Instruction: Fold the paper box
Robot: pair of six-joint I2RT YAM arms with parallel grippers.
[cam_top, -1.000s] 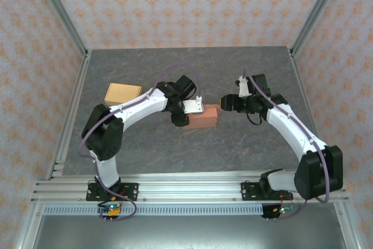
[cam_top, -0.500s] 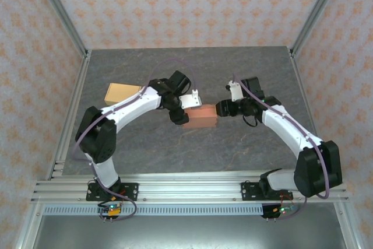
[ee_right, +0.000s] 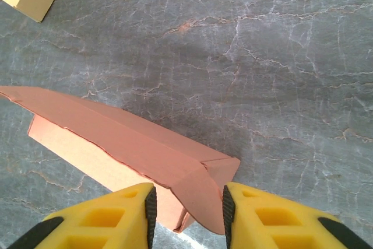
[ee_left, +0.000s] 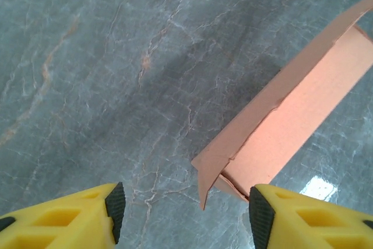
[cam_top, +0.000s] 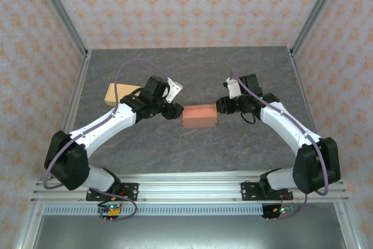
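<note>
The left gripper point(ee_left: 183, 213) stands released just beside the left end of the paper box point(cam_top: 199, 116), a long salmon carton lying in the middle of the table point(cam_top: 245, 74), its end flaps loose. The right gripper point(ee_right: 187, 209) straddles the right flap; whether it pinches, I cannot tell.

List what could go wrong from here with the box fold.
1. The right gripper straddles the loose end flap of the paper box. Closing there may crease or tear it rather than fold it.
2. The left gripper is open and holds nothing, so a push from the right could slide the box across the table.
3. The corner flap sticks out near the left fingers and could snag.
</note>
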